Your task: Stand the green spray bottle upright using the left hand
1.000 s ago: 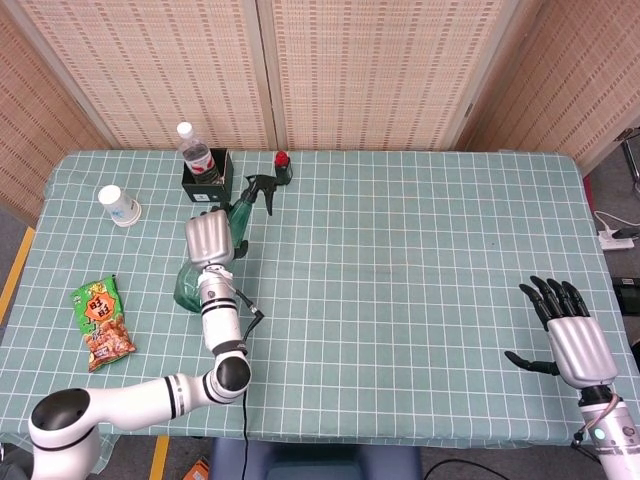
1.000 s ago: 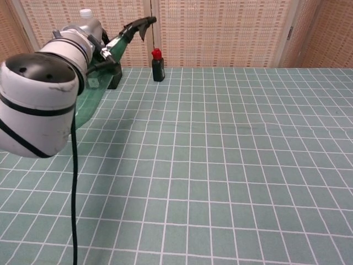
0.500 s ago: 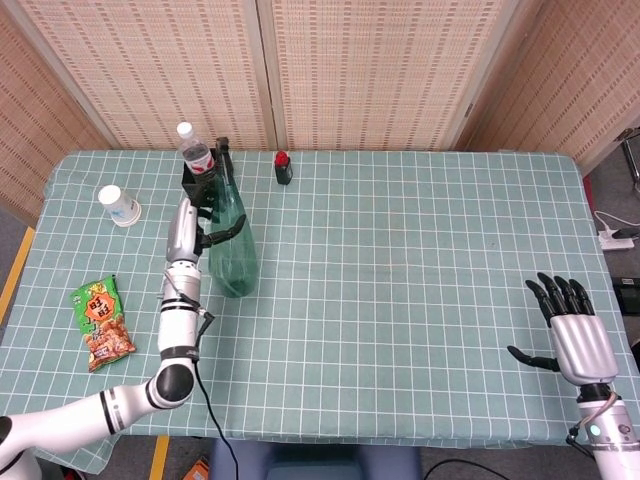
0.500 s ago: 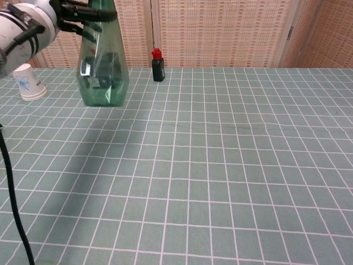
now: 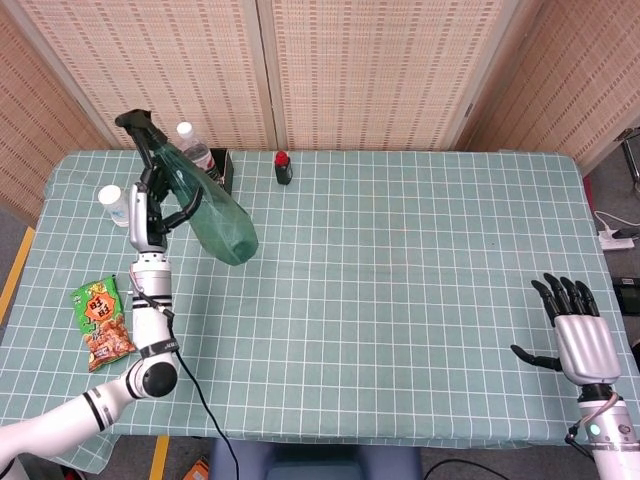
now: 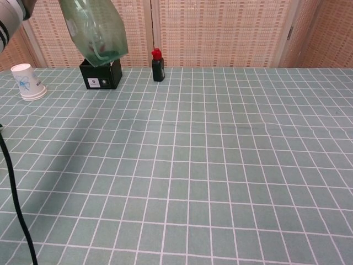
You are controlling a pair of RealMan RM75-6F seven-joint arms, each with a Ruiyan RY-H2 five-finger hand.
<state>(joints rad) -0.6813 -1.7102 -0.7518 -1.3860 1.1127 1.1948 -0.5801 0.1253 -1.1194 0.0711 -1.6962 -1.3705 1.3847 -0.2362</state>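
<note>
The green spray bottle (image 5: 205,210) is lifted off the table and tilted, its black nozzle up at the left and its base toward the right. My left hand (image 5: 150,213) grips it around the upper body. In the chest view only the bottle's lower body (image 6: 94,30) shows at the top left, hanging above the table. My right hand (image 5: 580,335) hovers over the table's right front edge, fingers spread and holding nothing.
A black box (image 6: 100,75) with a water bottle (image 5: 196,153) in it stands at the back left. Near it are a small red-capped black bottle (image 5: 284,168), a paper cup (image 5: 113,203) and a snack packet (image 5: 103,322). A black cable hangs from the left arm.
The bottle was held upright above the table half a second ago. Now my left hand has raised it and tipped its top to the left.
</note>
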